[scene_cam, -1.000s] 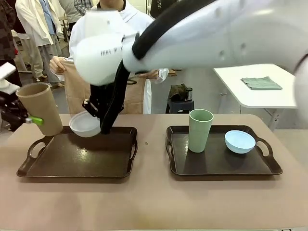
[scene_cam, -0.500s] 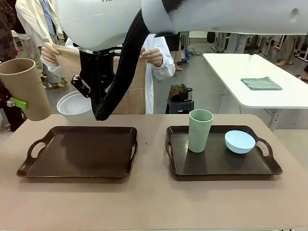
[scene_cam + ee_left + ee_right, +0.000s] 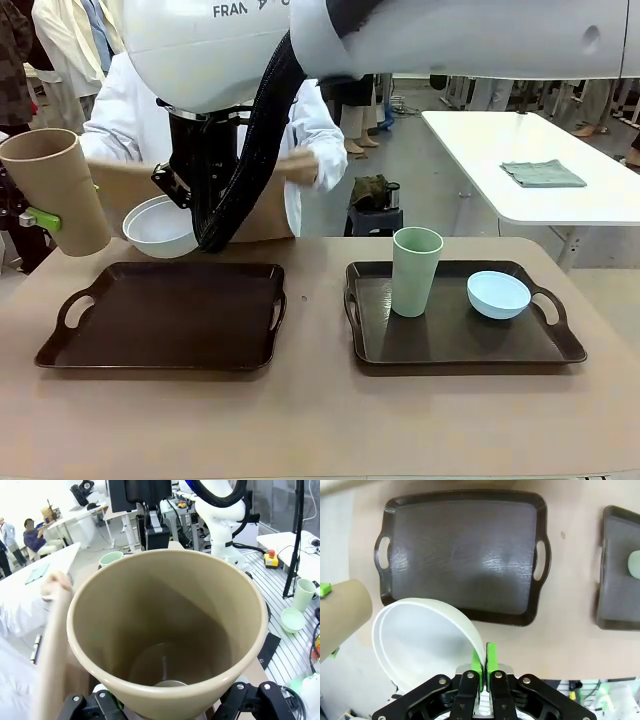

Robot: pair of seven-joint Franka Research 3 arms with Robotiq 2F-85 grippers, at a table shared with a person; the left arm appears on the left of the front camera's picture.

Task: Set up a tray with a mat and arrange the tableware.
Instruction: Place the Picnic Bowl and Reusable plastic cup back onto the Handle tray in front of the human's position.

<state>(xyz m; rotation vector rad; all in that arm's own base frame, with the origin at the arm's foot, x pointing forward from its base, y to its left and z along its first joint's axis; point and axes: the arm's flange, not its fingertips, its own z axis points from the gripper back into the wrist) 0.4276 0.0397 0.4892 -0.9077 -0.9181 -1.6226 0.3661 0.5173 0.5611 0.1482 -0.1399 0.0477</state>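
- Tan cup [image 3: 55,190] hangs in the air off the table's left end. It is tilted, with the mouth leaning up and to the left, and sits beside the left tray [image 3: 165,318] without touching it.
- Left gripper [image 3: 167,706] is clamped on the tan cup's lower wall, one finger on each side. In the front view a green pad presses against the cup's side.
- Left wrist view looks at a slant into the cup's mouth.
- White bowl [image 3: 160,228] is held in the air over the far left corner of the left tray, tipped with its inside facing up and left.
- Right gripper [image 3: 484,662] has its fingers together on the white bowl's rim, the green pads pinching the wall, one inside and one outside.
- Right arm reaches from the right across the middle to the left side.
- Left tray is dark brown and lies flat on the table left of middle, with a handle at each end.
- Right tray [image 3: 460,342] lies flat, right of middle.
- Pale green cup [image 3: 415,270] stands upright on the right tray's left part.
- Light blue bowl [image 3: 497,294] sits on the same tray, near the cup on its right and not touching it.
- Person [image 3: 125,110] in a white coat stands at the far side behind the left tray, holding a tan mat [image 3: 262,215] in front of the body. One hand [image 3: 300,167] is blurred.
- Side table [image 3: 560,205], white, is in the background to the right, with a green cloth [image 3: 542,173] on it.
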